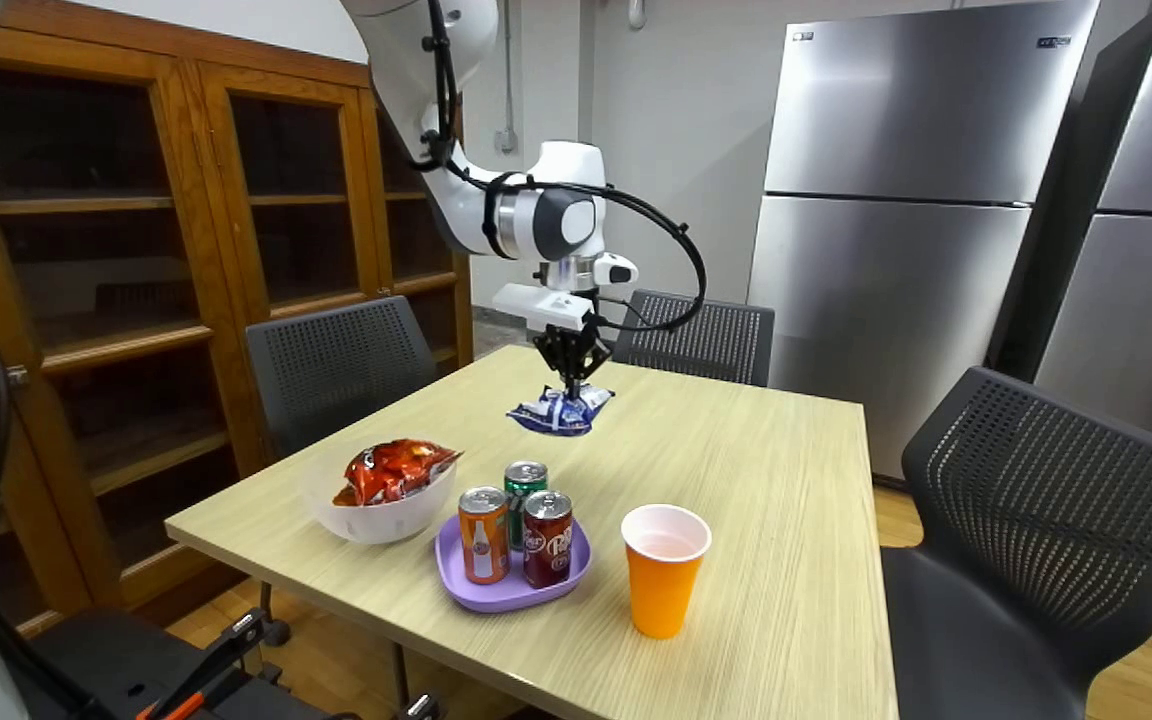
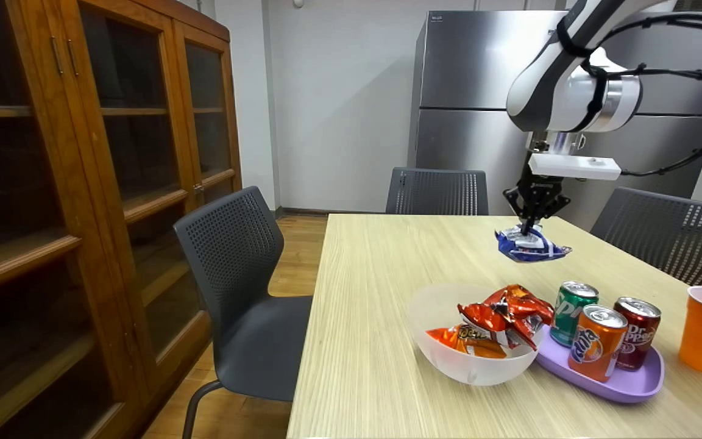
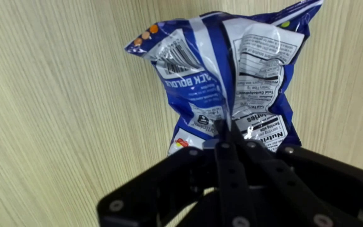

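Wrist view, lower centre: hand (image 3: 228,127) clamped on blue bag (image 3: 227,83), probably slack enough to pinch. Low in exterior view: purple tray (image 1: 501,598) groups cans (image 1: 547,545).

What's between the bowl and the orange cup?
In both exterior views: the purple tray, holding an orange can, a green can and a dark red can.

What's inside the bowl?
In an exterior view, the bowl holds a shiny red bag partly overlapping an orange bag with lettering. Anything beneath them is covered, so I can't tell whether there are more.
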Controlling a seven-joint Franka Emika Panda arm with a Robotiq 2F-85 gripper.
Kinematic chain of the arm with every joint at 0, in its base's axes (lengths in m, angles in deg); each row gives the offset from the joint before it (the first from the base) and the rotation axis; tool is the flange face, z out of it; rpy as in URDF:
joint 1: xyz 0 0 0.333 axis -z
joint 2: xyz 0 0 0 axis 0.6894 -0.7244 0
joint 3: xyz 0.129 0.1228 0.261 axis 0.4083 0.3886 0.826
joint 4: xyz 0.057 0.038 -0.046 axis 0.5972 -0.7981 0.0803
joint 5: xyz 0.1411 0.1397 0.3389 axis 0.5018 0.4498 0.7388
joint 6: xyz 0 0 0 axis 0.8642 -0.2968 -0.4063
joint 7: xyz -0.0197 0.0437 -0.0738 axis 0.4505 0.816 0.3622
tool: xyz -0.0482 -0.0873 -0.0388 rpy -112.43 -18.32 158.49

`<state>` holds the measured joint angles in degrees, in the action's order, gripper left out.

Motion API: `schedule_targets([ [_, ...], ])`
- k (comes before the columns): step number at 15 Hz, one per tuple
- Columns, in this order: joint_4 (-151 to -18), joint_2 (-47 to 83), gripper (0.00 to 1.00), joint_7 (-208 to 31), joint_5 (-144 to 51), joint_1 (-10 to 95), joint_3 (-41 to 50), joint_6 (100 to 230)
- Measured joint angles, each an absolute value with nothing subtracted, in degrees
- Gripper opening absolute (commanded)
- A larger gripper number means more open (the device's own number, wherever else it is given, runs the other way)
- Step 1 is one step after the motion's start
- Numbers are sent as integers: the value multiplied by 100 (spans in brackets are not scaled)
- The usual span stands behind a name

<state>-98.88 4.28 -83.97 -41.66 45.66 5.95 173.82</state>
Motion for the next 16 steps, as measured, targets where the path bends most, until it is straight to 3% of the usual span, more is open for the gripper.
schedule_targets([
  [16,-12611,2781,0,-9079,-4878,3603,897,17978],
])
